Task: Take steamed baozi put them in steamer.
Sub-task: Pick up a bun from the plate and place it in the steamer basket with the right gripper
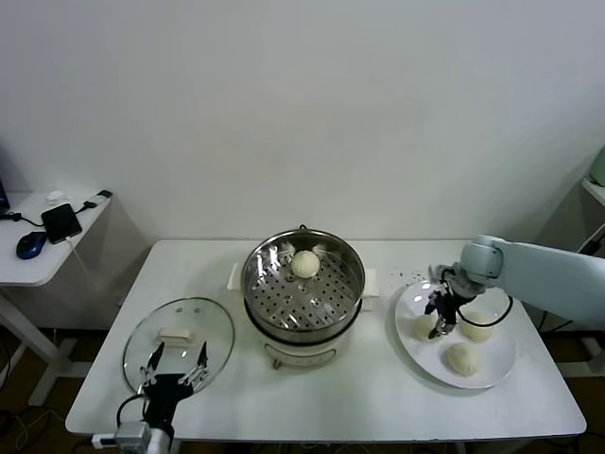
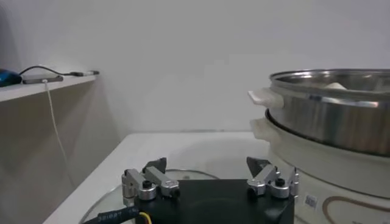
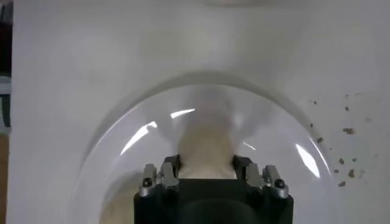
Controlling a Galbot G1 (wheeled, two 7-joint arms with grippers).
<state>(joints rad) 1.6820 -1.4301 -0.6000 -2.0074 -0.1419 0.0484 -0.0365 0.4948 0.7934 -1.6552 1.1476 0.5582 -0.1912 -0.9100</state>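
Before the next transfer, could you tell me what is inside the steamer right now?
One baozi sits on the perforated tray inside the steamer, towards the back. Whatever lies beneath the tray is hidden.

Bright even indoor light, soft shadows, glare streaks on plate, bun blurred.

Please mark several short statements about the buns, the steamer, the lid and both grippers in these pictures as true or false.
1. One steamed baozi lies on the perforated tray of the steamer. True.
2. Four buns sit on the white plate. False: three show there.
3. The glass lid covers the steamer. False: it lies on the table to the robot's left of it.
4. The right gripper is down at the plate, its fingers either side of a bun. True.
5. The left gripper holds a bun. False: it is open and empty, by the lid.
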